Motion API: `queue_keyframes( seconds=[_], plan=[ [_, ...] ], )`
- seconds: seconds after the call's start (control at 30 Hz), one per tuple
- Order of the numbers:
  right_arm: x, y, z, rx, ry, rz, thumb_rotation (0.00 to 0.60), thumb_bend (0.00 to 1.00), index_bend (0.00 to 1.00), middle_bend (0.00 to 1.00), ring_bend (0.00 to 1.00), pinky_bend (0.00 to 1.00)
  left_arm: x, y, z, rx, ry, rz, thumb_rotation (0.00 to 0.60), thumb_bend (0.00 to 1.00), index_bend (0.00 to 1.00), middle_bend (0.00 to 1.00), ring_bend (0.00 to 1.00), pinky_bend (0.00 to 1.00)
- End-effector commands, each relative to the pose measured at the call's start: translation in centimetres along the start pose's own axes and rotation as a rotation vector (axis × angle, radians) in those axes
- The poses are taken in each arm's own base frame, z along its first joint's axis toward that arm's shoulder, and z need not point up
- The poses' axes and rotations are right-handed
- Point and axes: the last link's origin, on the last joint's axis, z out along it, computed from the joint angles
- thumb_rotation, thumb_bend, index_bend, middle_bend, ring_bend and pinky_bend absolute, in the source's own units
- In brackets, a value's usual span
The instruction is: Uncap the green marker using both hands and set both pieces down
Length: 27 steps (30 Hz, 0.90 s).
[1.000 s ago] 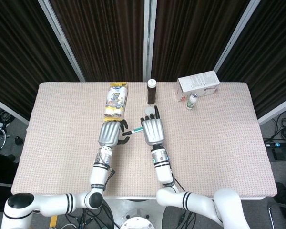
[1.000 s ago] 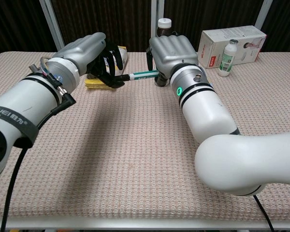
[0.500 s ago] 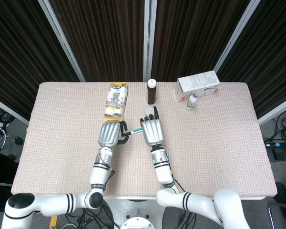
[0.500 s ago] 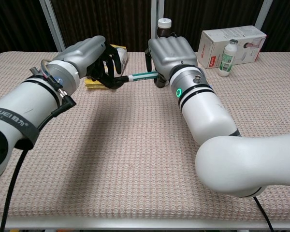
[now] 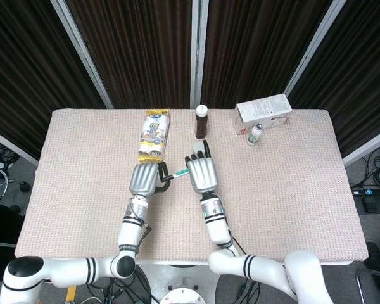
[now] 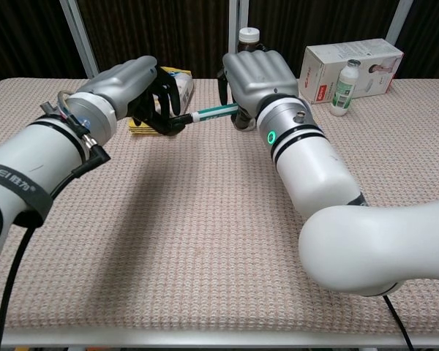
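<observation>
The green marker hangs level above the table, between my two hands. My left hand grips its left end, fingers curled around it. My right hand holds the right end, and that end is hidden under the palm. From the head view the marker shows as a short green and white bar between the left hand and the right hand. I cannot tell which end carries the cap.
A yellow and white pack of rolls lies behind the left hand. A dark bottle stands just beyond the right hand. At the back right are a white box and a small white bottle.
Both hands have barely moved with the marker still held between them. The marker looks unchanged in length.
</observation>
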Motion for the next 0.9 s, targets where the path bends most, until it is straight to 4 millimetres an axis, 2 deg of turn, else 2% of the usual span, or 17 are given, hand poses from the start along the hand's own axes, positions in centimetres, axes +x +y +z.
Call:
queue_keyframes(
  seconds=[0.03,0.27,0.43,0.57,0.67,0.9],
  plan=[
    [-0.2,0.3,-0.1,-0.007,-0.012,-0.002,0.6,0.33,0.69,0.62,0.33,0.01,0.4,0.1,0.0,-0.01,0.016,-0.009,0.6,0.33,0.58,0.64,0.62,0.64],
    [-0.1,2.2,-0.3,-0.037,0.003,-0.007,0.6,0.33,0.69,0.62,0.33,0.01,1.3,-0.6,0.1,0.003,0.041,-0.013,0.6,0.4,0.62,0.67,0.65,0.66],
    [0.4,4.9,-0.8,-0.072,0.024,-0.009,0.6,0.33,0.69,0.62,0.33,0.01,2.6,-1.8,1.1,0.056,0.069,-0.043,0.6,0.41,0.63,0.69,0.66,0.67],
    [0.5,7.4,-1.7,-0.106,0.012,0.019,0.6,0.33,0.69,0.62,0.33,0.01,3.9,-4.5,0.4,0.107,0.088,-0.07,0.6,0.41,0.63,0.69,0.66,0.67],
    [0.3,8.5,-2.5,-0.116,-0.006,0.033,0.6,0.33,0.69,0.62,0.33,0.01,4.3,-6.5,-0.6,0.139,0.089,-0.104,0.6,0.41,0.63,0.69,0.66,0.67],
    [-1.1,10.4,-4.3,-0.127,-0.052,0.012,0.6,0.33,0.69,0.62,0.33,0.01,3.1,-11.2,-3.1,0.203,0.051,-0.14,0.6,0.41,0.63,0.69,0.66,0.67]
  ],
)
